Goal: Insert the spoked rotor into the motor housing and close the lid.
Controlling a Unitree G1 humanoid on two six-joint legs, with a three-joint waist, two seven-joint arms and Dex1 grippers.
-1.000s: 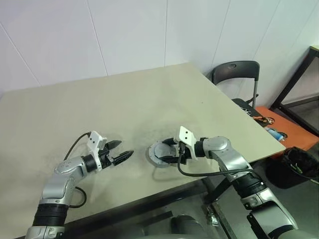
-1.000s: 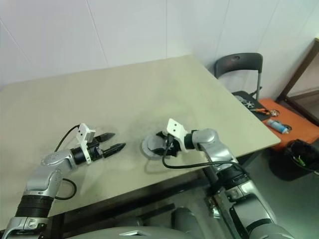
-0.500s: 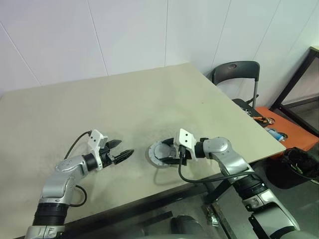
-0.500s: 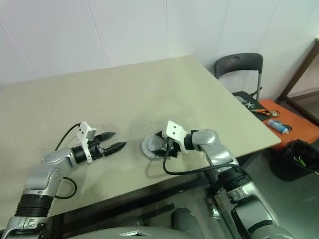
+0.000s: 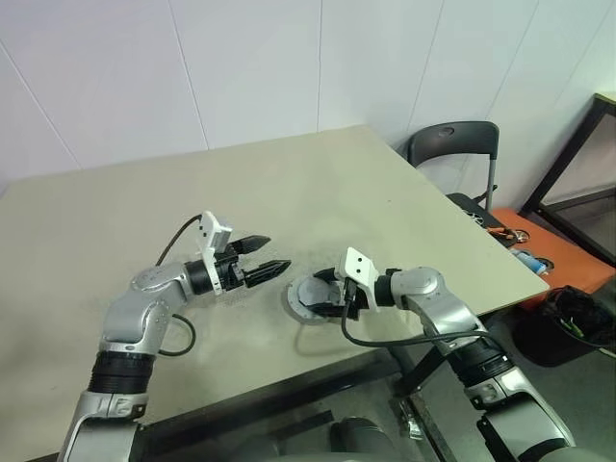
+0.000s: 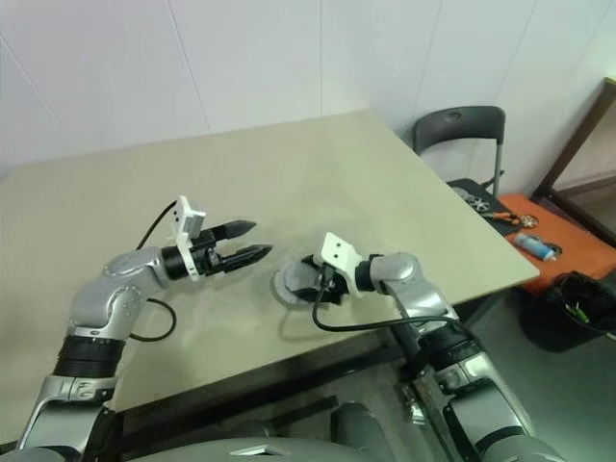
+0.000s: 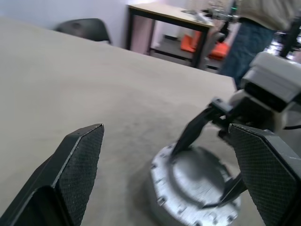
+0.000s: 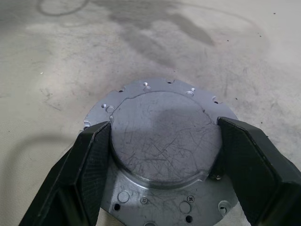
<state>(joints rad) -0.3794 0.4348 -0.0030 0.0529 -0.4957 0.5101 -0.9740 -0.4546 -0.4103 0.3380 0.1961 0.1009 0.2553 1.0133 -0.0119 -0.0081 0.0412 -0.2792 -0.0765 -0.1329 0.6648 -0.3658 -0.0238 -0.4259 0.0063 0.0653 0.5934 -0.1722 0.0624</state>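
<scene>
- The motor housing (image 8: 160, 155), a round, shallow silver metal unit with a flanged base drilled with small screw holes, sits on the beige table (image 5: 192, 202) near its front edge, right of centre.
- Its top is covered by a flat, scratched grey metal disc, the lid (image 8: 162, 136), which lies level inside the flange with a small notch in its outline. No copper windings or reddish centre can be seen, so the cup reads as closed over.
- The spoked rotor is presumably under that lid already; the pictures cannot confirm it.
- The right gripper (image 8: 160, 141) straddles the lid, one black textured finger (image 8: 94, 160) against each side of the raised disc, so it is clasping or steadying the lid rather than standing free.
- The left gripper (image 5: 262, 258) hovers above the table just left of the housing, clear of it, jaws spread wide and holding nothing, pointing toward the housing.
- Judged from this, insertion looks done and the lid is on; what may remain is seating or pressing it fully home and letting go.
- Further out, a black chair (image 5: 452, 154) stands beyond the table's right corner, with an orange bench (image 5: 553, 255) carrying small tools, and a person in jeans (image 7: 247, 42) appears by a far desk in the left wrist view.
</scene>
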